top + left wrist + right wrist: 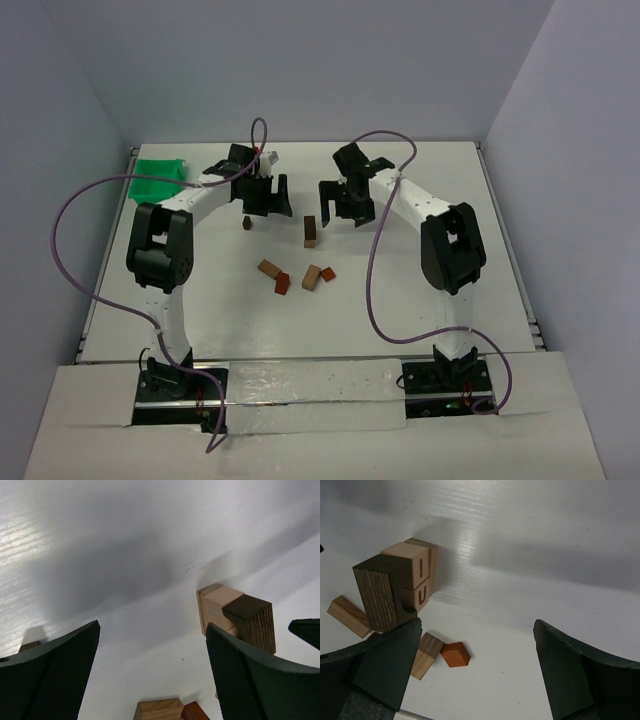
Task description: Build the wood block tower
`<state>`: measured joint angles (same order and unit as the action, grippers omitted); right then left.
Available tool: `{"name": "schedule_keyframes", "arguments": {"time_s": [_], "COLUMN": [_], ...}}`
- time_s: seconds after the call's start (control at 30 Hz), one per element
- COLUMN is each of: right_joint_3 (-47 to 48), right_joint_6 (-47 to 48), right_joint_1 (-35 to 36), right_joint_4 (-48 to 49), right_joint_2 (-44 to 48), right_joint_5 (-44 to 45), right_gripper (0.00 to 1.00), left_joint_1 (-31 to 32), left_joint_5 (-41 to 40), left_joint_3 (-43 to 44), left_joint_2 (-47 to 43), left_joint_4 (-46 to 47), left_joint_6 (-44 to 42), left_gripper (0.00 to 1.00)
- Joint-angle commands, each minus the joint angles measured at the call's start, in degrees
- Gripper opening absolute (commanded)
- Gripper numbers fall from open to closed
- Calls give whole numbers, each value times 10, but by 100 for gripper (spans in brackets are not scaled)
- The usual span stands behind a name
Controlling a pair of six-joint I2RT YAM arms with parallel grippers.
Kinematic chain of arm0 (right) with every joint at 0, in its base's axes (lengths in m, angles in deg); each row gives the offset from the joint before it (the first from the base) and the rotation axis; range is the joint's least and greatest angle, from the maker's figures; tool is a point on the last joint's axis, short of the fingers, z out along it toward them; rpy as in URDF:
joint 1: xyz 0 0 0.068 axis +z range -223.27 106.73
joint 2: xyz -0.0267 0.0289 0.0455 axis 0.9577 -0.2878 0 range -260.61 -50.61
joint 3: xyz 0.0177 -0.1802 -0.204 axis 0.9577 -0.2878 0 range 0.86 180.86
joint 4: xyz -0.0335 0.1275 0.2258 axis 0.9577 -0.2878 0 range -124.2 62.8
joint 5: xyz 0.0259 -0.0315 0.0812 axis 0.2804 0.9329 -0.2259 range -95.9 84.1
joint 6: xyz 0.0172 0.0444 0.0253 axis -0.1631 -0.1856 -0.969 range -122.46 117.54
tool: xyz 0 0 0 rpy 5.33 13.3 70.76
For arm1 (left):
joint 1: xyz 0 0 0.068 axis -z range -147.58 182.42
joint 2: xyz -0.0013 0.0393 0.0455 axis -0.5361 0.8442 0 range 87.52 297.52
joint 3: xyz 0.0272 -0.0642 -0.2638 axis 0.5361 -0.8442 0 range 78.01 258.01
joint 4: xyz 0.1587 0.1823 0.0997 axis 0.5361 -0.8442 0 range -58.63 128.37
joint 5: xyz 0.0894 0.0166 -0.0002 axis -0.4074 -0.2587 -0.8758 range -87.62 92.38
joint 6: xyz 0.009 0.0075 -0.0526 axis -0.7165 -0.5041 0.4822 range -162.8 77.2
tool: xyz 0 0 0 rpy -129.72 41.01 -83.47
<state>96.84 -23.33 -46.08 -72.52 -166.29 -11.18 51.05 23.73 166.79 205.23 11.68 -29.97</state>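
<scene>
The wood block tower [311, 231] is a short stack in mid-table, tan blocks with a dark brown one on top. My left gripper [265, 205] hangs open and empty to its left. My right gripper [345, 212] hangs open and empty to its right. In the left wrist view the tower [218, 605] shows just beyond my right finger, outside the open left gripper [152, 675]. The right wrist view has the tower [415, 575] at upper left, its lettered tan blocks beside the dark block [380, 592], clear of the open right gripper [477, 665].
Loose blocks lie nearer the arms: a tan one [268, 268], a reddish-brown one [282, 284], another tan one [312, 276] and a small red one [327, 273]. A small dark block [247, 225] sits left of the tower. A green bin [160, 177] stands far left.
</scene>
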Motion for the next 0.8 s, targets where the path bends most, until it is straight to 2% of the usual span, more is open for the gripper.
{"name": "schedule_keyframes", "arguments": {"time_s": [0.0,0.77], "right_joint_3": [9,-11], "right_joint_6": [7,8], "right_joint_1": [6,19], "right_joint_4": [-6,-17], "right_joint_2": [-14,-6], "right_joint_5": [9,-1], "right_gripper": [100,100], "left_joint_1": [1,22], "left_joint_5": [21,17], "left_joint_3": [33,49], "left_joint_2": [12,29], "left_joint_4": [16,11], "left_joint_6": [9,9], "left_gripper": [92,93]}}
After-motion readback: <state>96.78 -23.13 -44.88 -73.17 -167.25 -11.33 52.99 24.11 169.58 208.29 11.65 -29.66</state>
